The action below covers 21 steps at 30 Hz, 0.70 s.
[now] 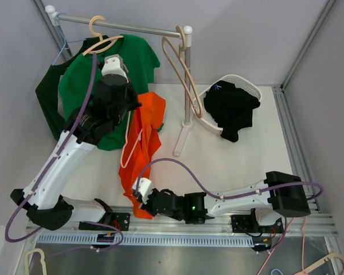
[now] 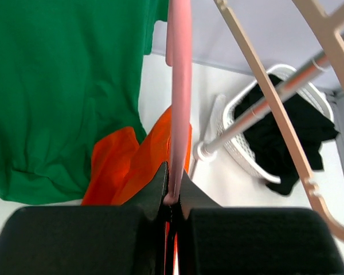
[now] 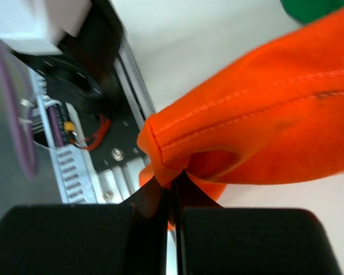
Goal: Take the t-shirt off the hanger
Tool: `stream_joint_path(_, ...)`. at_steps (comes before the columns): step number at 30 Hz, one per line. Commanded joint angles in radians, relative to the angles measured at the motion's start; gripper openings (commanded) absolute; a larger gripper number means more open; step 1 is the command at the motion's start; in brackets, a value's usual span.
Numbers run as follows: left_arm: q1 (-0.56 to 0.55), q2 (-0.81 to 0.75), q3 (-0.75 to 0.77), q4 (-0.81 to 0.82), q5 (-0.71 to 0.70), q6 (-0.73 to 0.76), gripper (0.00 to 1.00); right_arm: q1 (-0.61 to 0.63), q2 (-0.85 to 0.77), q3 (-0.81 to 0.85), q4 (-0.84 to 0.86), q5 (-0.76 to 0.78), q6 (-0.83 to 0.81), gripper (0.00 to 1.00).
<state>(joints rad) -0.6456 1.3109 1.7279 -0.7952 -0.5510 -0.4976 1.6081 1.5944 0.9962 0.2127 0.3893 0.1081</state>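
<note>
The orange t-shirt [image 1: 142, 146] hangs stretched between both grippers over the table. A pink hanger [image 1: 126, 150] lies along it, still inside the shirt. My left gripper [image 1: 135, 105] is raised at the shirt's upper end. In the left wrist view the left gripper [image 2: 172, 184] is shut on the pink hanger's rod [image 2: 179, 86], with orange cloth [image 2: 123, 166] beside it. My right gripper [image 1: 141, 197] is low near the front edge. In the right wrist view the right gripper [image 3: 172, 180] is shut on the hem of the orange shirt [image 3: 264, 132].
A clothes rack [image 1: 126, 26] at the back holds a green t-shirt [image 1: 129, 60], a dark green shirt [image 1: 46, 94] and empty beige hangers [image 1: 183, 69]. Its upright [image 1: 187, 103] stands mid-table. A white basket [image 1: 241, 86] with a black garment [image 1: 232, 109] lies at the right.
</note>
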Motion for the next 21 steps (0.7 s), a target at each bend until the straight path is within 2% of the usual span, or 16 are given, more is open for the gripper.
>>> stream_joint_path(1, -0.002, -0.091, 0.033, -0.002, 0.1, -0.022, 0.01, -0.054, -0.118, -0.056, 0.045, 0.012, 0.087, 0.0)
stream_joint_path(5, -0.026, -0.202, -0.045, -0.056, 0.149, -0.004, 0.01, -0.128, -0.218, -0.12, 0.028, 0.084, 0.087, 0.0)
stream_joint_path(9, -0.026, -0.34, -0.151, -0.119, 0.177, 0.051, 0.01, -0.168, -0.269, -0.105, -0.038, 0.204, 0.079, 0.0)
stream_joint_path(13, -0.026, -0.416, -0.157, -0.258, 0.206, 0.099, 0.01, -0.174, -0.306, -0.094, -0.113, 0.307, 0.099, 0.0)
stream_joint_path(18, -0.026, -0.539, -0.223, -0.243, 0.145, 0.14, 0.01, -0.175, -0.444, -0.09, -0.32, 0.459, 0.211, 0.0)
stream_joint_path(21, -0.02, -0.523, -0.17, -0.236, 0.134, 0.156, 0.01, -0.174, -0.586, -0.061, -0.479, 0.569, 0.275, 0.0)
